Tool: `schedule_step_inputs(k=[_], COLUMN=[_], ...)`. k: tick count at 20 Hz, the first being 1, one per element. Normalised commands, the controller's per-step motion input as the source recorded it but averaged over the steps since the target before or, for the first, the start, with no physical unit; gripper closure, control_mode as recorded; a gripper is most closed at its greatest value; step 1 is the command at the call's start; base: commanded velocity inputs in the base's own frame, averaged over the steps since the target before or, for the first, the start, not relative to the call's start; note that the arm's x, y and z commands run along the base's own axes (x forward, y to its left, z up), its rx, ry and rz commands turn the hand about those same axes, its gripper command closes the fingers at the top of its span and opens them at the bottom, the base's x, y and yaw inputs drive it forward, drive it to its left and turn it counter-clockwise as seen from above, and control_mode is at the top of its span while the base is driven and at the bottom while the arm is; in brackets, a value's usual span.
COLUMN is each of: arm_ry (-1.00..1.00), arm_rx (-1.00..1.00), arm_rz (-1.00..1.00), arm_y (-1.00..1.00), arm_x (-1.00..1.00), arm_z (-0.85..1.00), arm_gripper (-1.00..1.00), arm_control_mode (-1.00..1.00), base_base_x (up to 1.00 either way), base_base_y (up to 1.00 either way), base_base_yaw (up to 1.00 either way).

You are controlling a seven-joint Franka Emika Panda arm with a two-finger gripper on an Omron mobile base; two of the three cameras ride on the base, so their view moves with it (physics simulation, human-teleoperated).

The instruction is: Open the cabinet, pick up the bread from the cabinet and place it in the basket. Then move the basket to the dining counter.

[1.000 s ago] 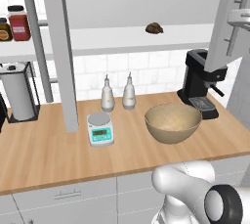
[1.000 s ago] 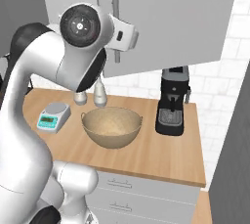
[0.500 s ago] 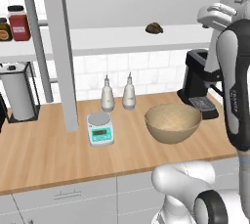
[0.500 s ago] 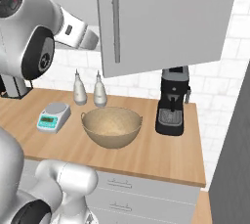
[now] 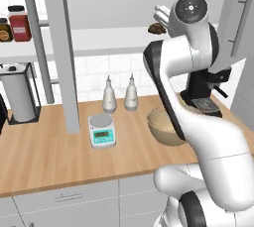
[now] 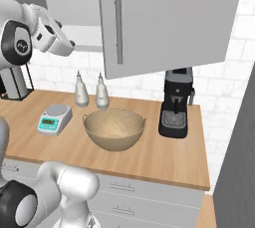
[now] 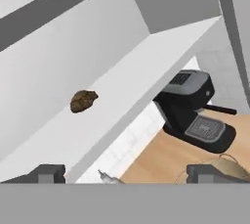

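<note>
The wide light-grey wall cabinet stands open, its flat doors with long silver bar handles swung out and its pale shelf bare to view. Below it runs the light-wood worktop, carrying the round tan speckled basket near the middle, with a black coffee machine just to its right and a small white kitchen scale to its left. The two-finger gripper is raised to shelf height, its fingertips set wide apart and empty. The small dark brown lumpy bread roll lies on the shelf, ahead of the gripper and apart from it.
</note>
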Motion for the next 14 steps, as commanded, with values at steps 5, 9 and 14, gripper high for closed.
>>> schedule_step_inputs(k=[5, 9, 14], arm_ry=[-0.25, -0.30, -0.30], arm_rx=[0.31, 0.31, 0.31], arm_rz=[-0.13, -0.17, -0.40], arm_y=[-0.61, -0.77, -0.02], arm_x=[0.29, 0.35, 0.31], arm_z=[0.00, -0.04, -0.01], arm_gripper=[-1.00, -1.00, -1.00], arm_control_mode=[-1.00, -1.00, -1.00], base_base_x=[0.00, 0.00, 0.00], base_base_y=[0.00, 0.00, 0.00], base_base_yaw=[0.00, 0.00, 0.00])
